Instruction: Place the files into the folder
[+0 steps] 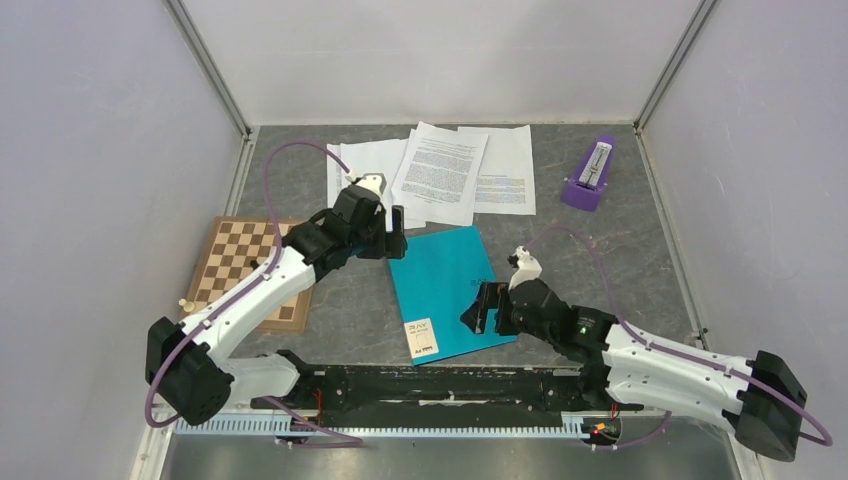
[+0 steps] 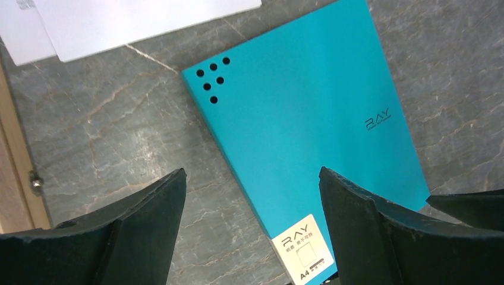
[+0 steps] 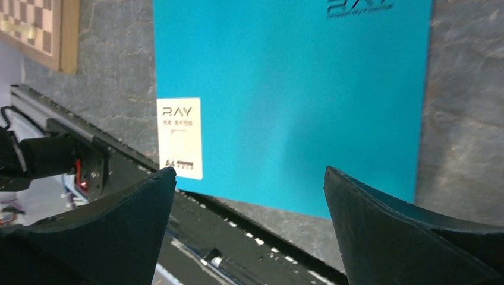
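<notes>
Teal folder (image 1: 445, 280) lies closed between left pincer (image 1: 394, 235) and right pincer (image 1: 484, 310), both agape.

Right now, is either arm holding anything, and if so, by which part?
Nothing is held. The left gripper and the right gripper both stand open and empty at the edges of the closed folder; the papers lie loose beyond it.

The left arm (image 1: 250, 300) and right arm (image 1: 660, 365) wear white shells over black joints and bases. A purple cable (image 1: 268, 190) loops along each. The left end effector (image 1: 396, 232) and right end effector (image 1: 482, 310) are black, with broad wedge-shaped fingers (image 2: 148, 225).
</notes>
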